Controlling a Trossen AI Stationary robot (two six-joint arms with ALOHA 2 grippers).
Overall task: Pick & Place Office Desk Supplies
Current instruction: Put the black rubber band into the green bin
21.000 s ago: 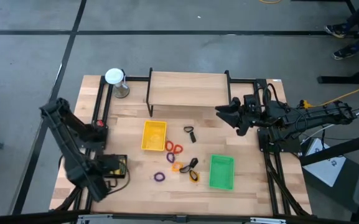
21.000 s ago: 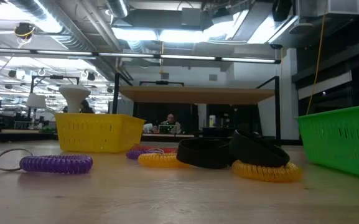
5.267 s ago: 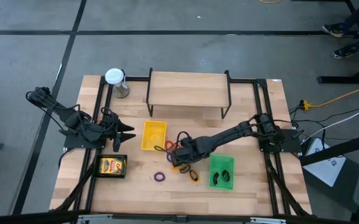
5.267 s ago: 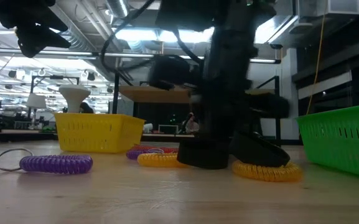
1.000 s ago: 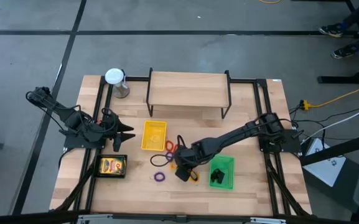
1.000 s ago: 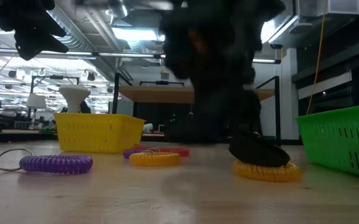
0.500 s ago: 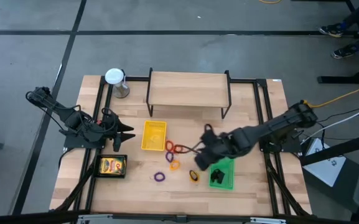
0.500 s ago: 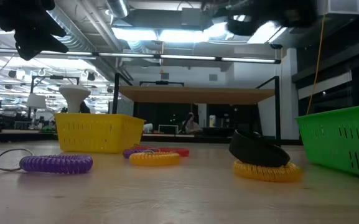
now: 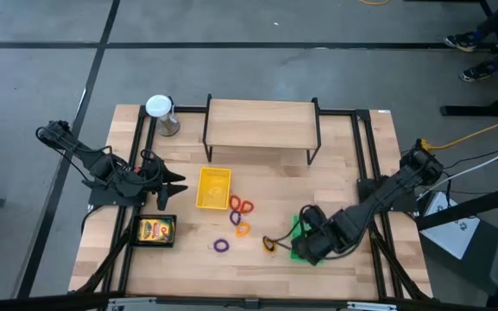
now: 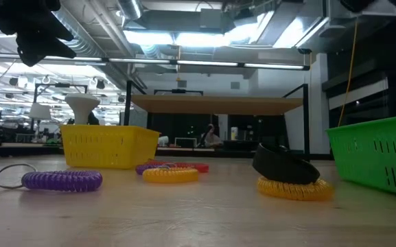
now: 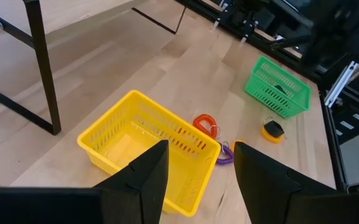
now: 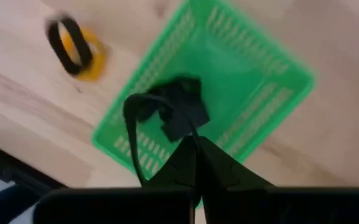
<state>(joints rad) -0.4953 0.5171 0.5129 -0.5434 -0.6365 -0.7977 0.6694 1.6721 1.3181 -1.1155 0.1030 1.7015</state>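
Right gripper (image 9: 305, 244): it is hanging over the green tray (image 9: 299, 226) near the front right part of the table (image 9: 352, 164). Its 2 fingers (image 12: 195, 163) are pressed tight together, pinching a thin black loop (image 12: 143, 121).
Green tray: a black band (image 12: 182, 115) is lying inside it, seen in the right wrist view.
Left gripper (image 9: 179, 182): it is waiting above the left side of the table, just beside the yellow tray (image 9: 214, 187). Its 2 fingers (image 11: 143, 177) are standing apart and nothing is between them.
Yellow ring with black band (image 9: 269, 244): it is lying on the wood just beside the green tray, on the side toward the middle. In the low view the black band (image 10: 283, 165) is sitting on top of the yellow ring (image 10: 295, 188).
Other rings: a red ring (image 9: 244, 206), an orange ring (image 9: 242, 229) and a purple ring (image 9: 221, 245) are lying on the table between the 2 trays.
Yellow box (image 9: 154, 231): it is lying in a black tray (image 9: 135, 231) at the front left.
Grey cylinder (image 9: 164, 116): it is standing at the back left corner.
Wooden shelf (image 9: 261, 125): it is standing at the back of the table.
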